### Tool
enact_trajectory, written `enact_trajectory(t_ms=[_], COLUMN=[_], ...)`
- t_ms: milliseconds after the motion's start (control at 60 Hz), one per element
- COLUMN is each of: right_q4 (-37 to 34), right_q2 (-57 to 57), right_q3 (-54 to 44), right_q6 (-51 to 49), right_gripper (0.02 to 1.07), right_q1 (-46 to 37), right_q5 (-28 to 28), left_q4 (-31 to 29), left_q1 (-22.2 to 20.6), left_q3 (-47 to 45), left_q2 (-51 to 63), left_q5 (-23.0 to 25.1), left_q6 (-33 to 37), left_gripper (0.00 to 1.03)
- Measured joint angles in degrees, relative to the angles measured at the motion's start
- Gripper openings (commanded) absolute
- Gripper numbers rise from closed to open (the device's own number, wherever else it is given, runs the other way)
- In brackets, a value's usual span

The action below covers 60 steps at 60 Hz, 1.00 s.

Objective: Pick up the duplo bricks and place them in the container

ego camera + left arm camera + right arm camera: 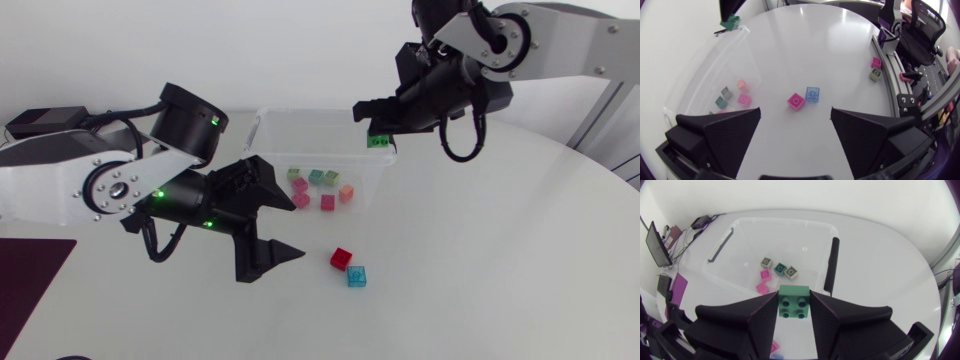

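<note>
Table point(500, 250): red brick point(341, 258) and blue brick point(357, 277) are lying here.
Right gripper point(794, 305): I am squeezing a green brick point(379, 141) by the box point(300, 112) rim.
Left gripper point(795, 111): fingers spread wide, gripping nothing.

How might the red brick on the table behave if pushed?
The red brick looks like hard plastic, so probably rigid and light. Flat-sided, it should slide, not roll. A push may nudge the blue brick beside it.
</note>
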Motion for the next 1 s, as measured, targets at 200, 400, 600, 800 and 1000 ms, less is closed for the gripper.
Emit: enact_trajectory(t_ms=[200,400,600,800,1000], right_q4=[8.59,9.35,12.61,13.09,13.38], right_q2=[5.99,6.38,-12.15,-25.44,-31.04], right_q3=[1.49,1.46,-11.78,-28.02,-35.93], right_q6=[0.0,-0.04,-1.38,-2.21,-3.32], right_gripper=[0.68,0.97,0.97,0.97,0.97], right_q1=[0.35,1.99,1.07,-1.27,-3.15], right_q5=[3.56,4.39,3.23,0.04,-3.04], left_q4=[-0.07,-2.38,-6.34,-16.13,-22.93], left_q1=[-1.62,-4.48,-7.69,-11.78,-13.4], left_q3=[0.0,2.56,8.46,19.63,30.03], left_q2=[5.44,9.9,16.2,26.56,34.25], left_q5=[-0.04,-1.44,-4.0,-7.28,-10.97], left_q6=[5.31,11.26,16.85,20.87,23.02], left_gripper=[0.98,0.98,0.96,0.95,0.93])
